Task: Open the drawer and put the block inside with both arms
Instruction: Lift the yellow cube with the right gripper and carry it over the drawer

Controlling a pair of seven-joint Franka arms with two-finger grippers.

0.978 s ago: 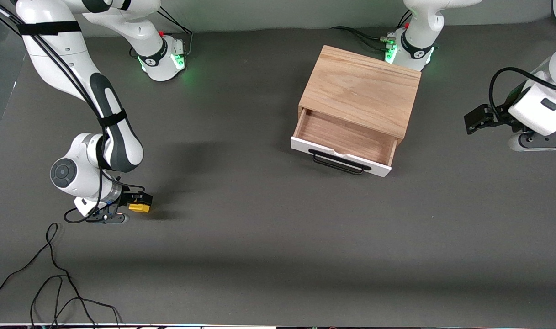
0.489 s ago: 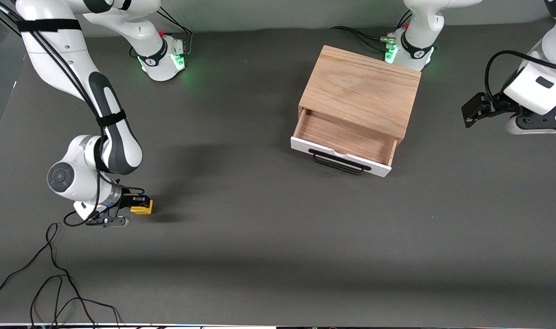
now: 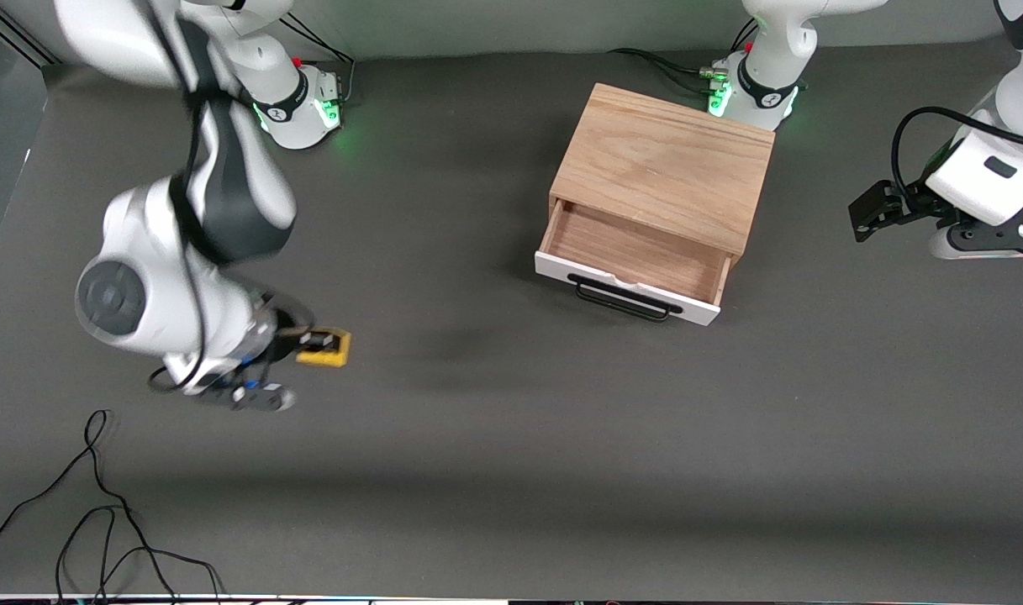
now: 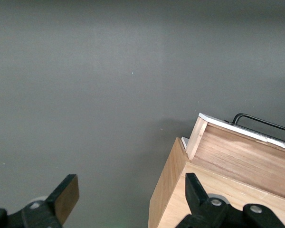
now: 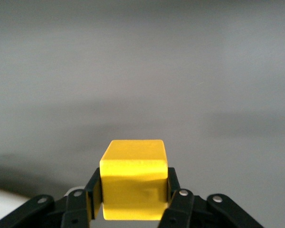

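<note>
Right tool (image 3: pixel 313 343) clenched on the block (image 3: pixel 324 348), lifted over the bench (image 3: pixel 511 437) toward the right arm's end, well apart from the open drawer (image 3: pixel 633 256). Left tool (image 4: pixel 128 199) released, waiting high beside the box (image 3: pixel 667 164). Risks, as judged: the cube slipping in fast transit, or clipping the drawer's white front through a low approach.

Block (image 5: pixel 133 178) smooth yellow plastic; drawer (image 3: pixel 633 256) light wood; table (image 3: pixel 511 437) matt grey.
</note>
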